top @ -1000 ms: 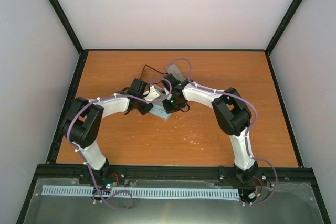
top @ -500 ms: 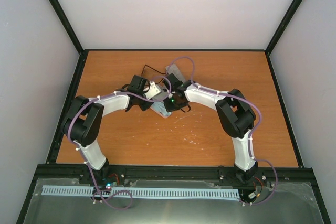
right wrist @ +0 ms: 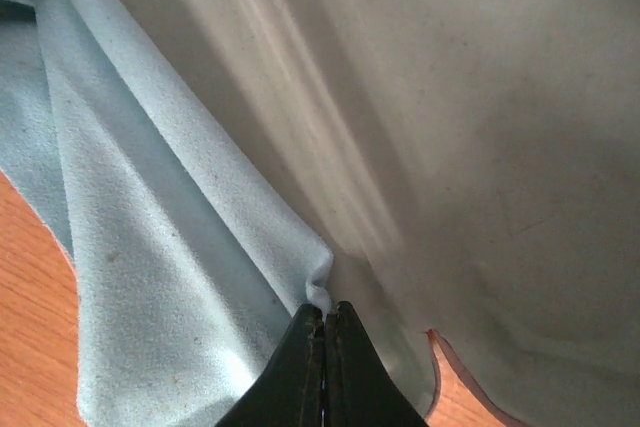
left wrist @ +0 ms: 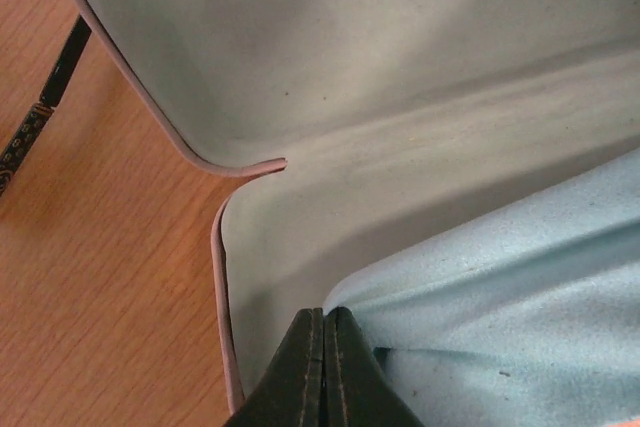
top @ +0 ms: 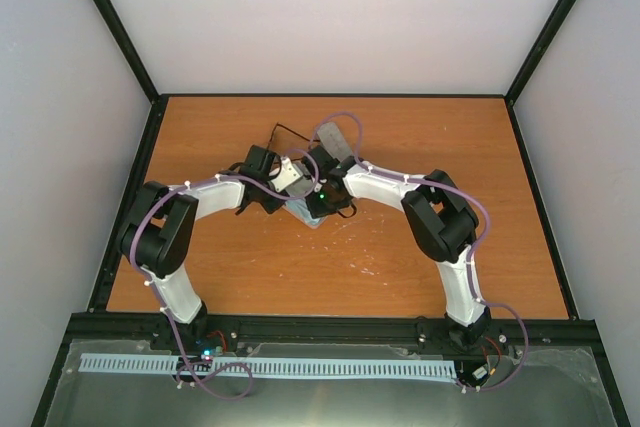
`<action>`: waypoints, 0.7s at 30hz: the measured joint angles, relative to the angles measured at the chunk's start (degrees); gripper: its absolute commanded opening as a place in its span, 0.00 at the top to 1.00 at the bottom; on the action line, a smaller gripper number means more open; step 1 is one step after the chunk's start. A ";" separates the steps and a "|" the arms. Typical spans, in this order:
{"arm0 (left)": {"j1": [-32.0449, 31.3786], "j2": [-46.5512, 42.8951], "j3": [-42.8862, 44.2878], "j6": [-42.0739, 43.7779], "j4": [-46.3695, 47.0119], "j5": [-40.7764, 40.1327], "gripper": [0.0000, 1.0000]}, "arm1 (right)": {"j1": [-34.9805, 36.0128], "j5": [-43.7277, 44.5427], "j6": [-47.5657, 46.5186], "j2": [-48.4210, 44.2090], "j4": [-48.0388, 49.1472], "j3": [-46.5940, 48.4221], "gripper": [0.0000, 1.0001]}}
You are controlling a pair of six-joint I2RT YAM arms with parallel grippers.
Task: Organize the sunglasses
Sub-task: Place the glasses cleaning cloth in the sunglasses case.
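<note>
Cloth (left wrist: 500,287) apparently in case (left wrist: 350,77), sunglasses (left wrist: 50,87) beside

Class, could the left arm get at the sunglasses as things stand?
Probably not yet. The sunglasses lie close by, just outside the open case, but the left fingers seem shut on the cloth inside it.

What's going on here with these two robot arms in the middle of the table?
Both arms are bent over an open glasses case mid-table. The left gripper and the right gripper are both closed, tips at the light-blue cloth lying in it; the right one seems to pinch a fold. The sunglasses lie on the table outside the case, not yet packed.
</note>
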 measured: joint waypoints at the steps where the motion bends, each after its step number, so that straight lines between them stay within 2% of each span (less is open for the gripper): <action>1: 0.11 0.02 -0.07 0.00 0.02 0.00 0.99 | 0.09 0.17 0.13 0.17 0.00 0.07 0.97; 9: 0.24 1.22 -0.17 0.02 1.77 0.00 0.97 | 0.31 2.58 1.49 0.35 -0.42 0.09 0.97; 21: 0.24 2.89 0.04 0.31 5.88 -1.64 0.88 | 0.90 6.43 3.26 0.39 -2.84 0.09 0.97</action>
